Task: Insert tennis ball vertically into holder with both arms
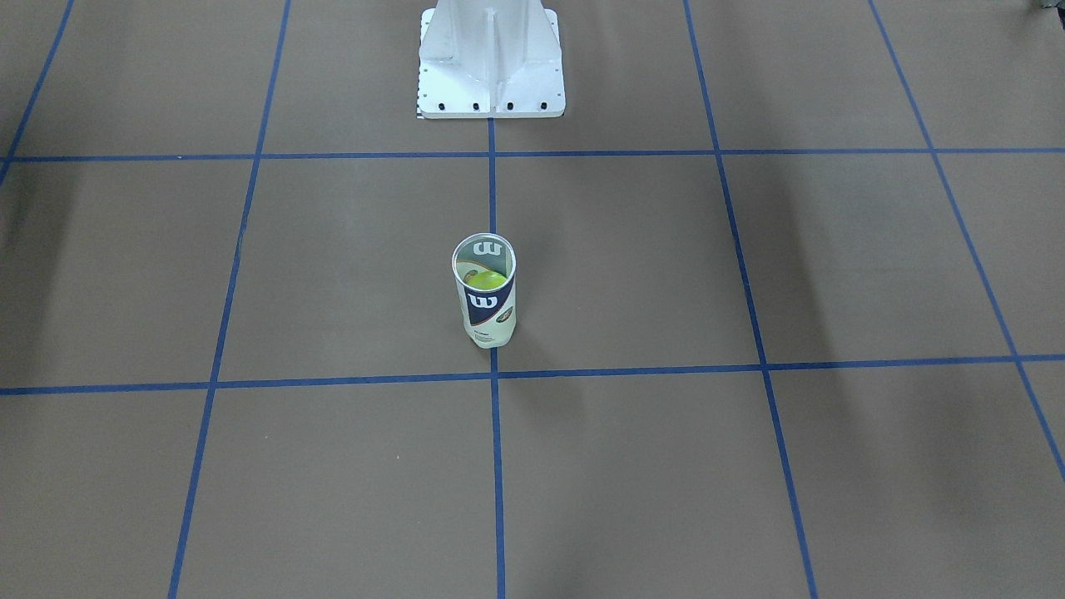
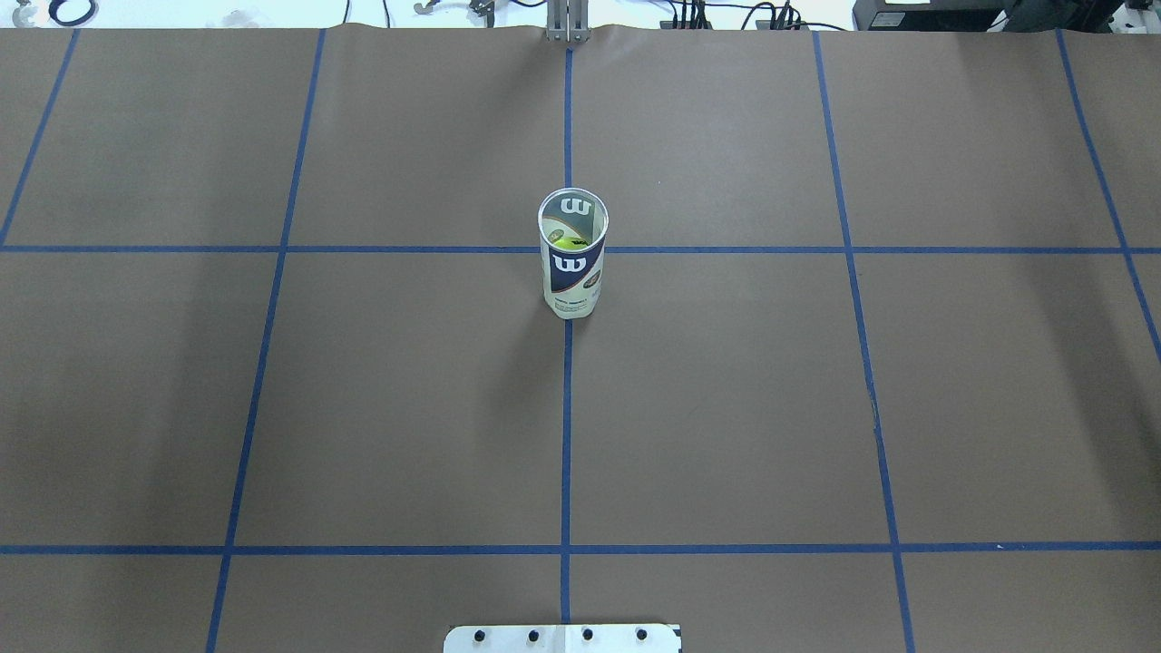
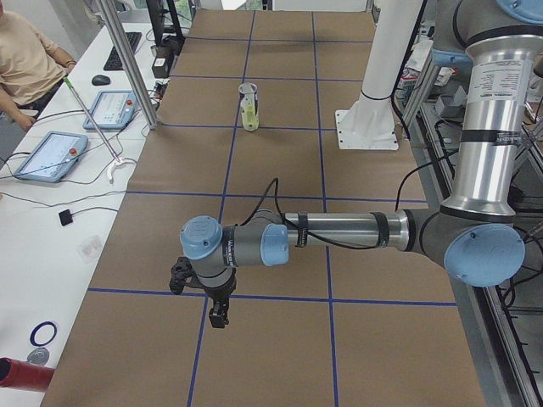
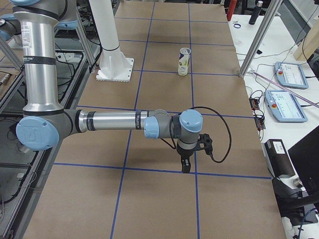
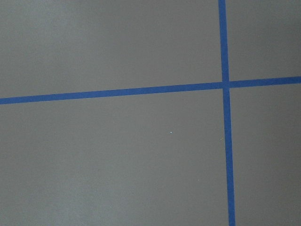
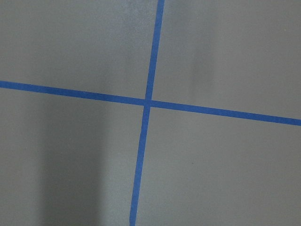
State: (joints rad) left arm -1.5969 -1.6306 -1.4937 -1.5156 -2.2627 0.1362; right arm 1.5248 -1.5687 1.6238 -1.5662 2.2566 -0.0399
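Table [image 1: 250, 499] paper lies nearest in the front view. Beyond it the can [image 1: 485, 306] stands upright at centre, long axis vertical, mouth up, with the ball [image 1: 487, 280] inside and the white pedestal [image 1: 491, 75] at 12 o'clock. Overhead shows the same, with no arm.

From the left end, the left claw [image 3: 218, 318] hangs over the table, the can well apart at 12 o'clock. From the right end, the right claw [image 4: 185, 167] sits likewise, neither clearly nearer. Spread or pressed together, I cannot tell.

Wrist views show only tape [image 5: 225, 141].
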